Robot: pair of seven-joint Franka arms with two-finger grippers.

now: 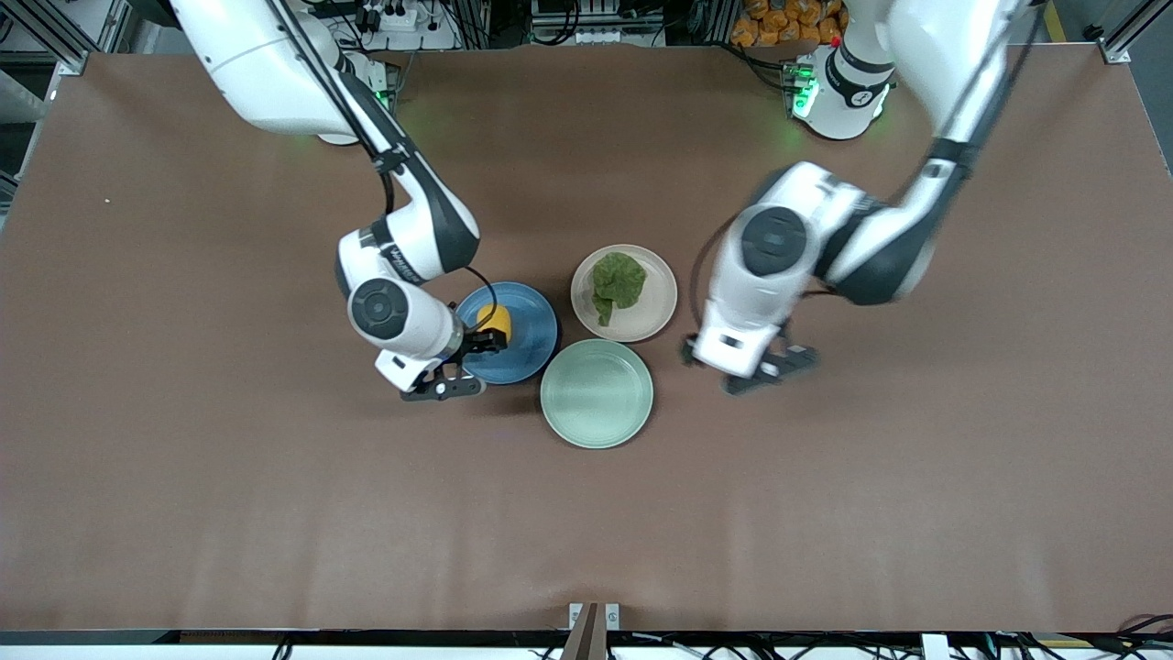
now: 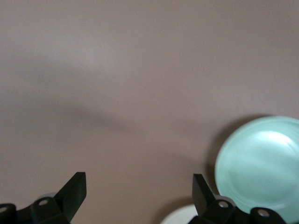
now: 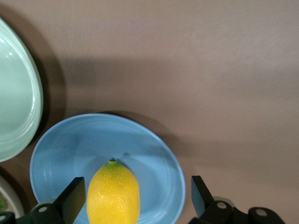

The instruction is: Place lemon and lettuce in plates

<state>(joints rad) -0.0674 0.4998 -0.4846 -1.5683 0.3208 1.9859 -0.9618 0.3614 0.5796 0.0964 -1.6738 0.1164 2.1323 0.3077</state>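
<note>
- Over the blue plate (image 1: 513,335), the right gripper (image 3: 135,196) stands spread around the lemon (image 3: 113,193), which seems to rest in the plate; lift straight up so no finger nudges it
- Lettuce (image 1: 617,280) lies in the beige plate (image 1: 655,312)
- Left gripper (image 2: 139,191), released and empty, hangs over bare table (image 2: 140,70) beside the green plate (image 2: 261,165)

Mint-green plate (image 1: 597,393) (image 2: 261,168) (image 3: 16,88) sits upright on the brown table (image 1: 183,458), near its centre. Nothing lies in it. In the front view, orange items (image 1: 788,20) are heaped off the table's edge at about 1 o'clock from the plate.
</note>
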